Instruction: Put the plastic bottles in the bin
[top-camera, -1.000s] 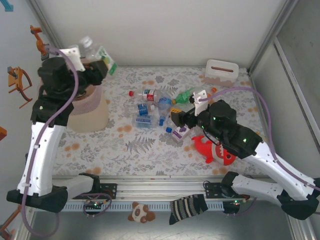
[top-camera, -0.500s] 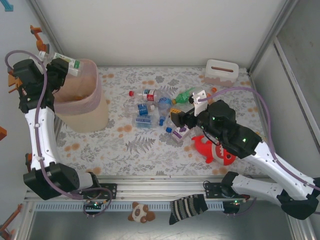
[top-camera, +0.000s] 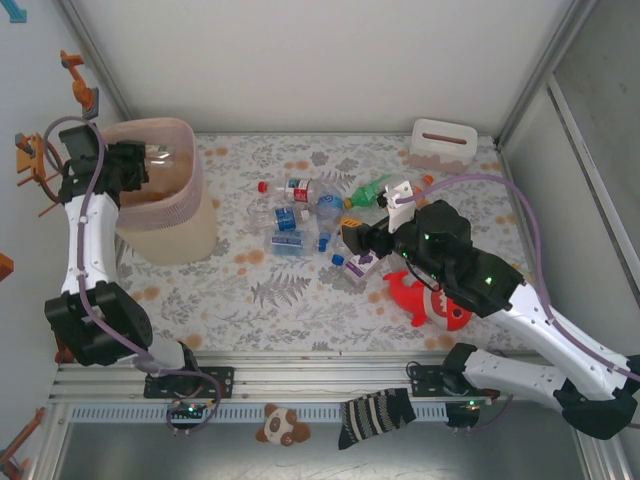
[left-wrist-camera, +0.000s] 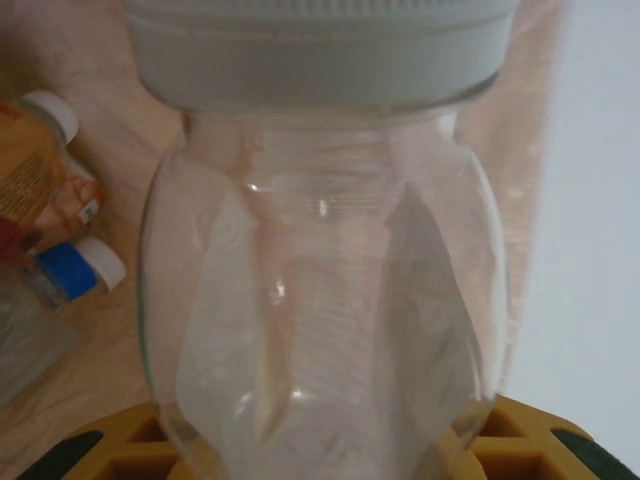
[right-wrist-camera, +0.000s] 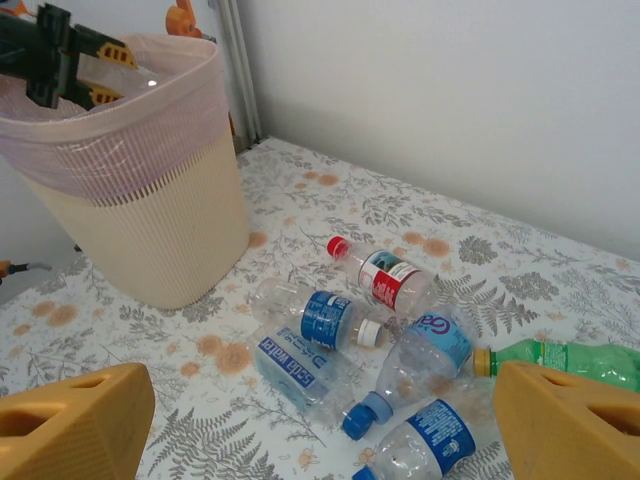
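We judge the step in hand to be the drop. The left gripper (top-camera: 138, 166) is clamped on a clear bottle (left-wrist-camera: 320, 300) and holds it over the mouth of the bin (top-camera: 172, 236), which stands at ten o'clock on the table (top-camera: 260, 290). In the left wrist view the bottle sits between the yellow fingers (left-wrist-camera: 530, 442) with its white cap toward the camera. Beside it we see an orange-labelled bottle (left-wrist-camera: 38, 170) and a blue-capped bottle (left-wrist-camera: 68, 272). They seem to lie inside the bin already, though that view is too blurred to be sure.

The next move calls for the jaws to part while the bottle is well inside the rim, so it falls in and does not catch the edge. The arm then has to lift clear before swinging back.

The left arm stands tall along the nine o'clock side, with its wrist bent in over the rim. The right arm reaches in from five o'clock and bends low at the elbow. The right gripper (top-camera: 352, 236) hangs with its jaws wide apart and holds nothing, at three o'clock of the pile of bottles (top-camera: 300, 215) mid-table. That pile includes a red-capped bottle (right-wrist-camera: 385, 276) and a green bottle (right-wrist-camera: 562, 358), so much of the task remains.
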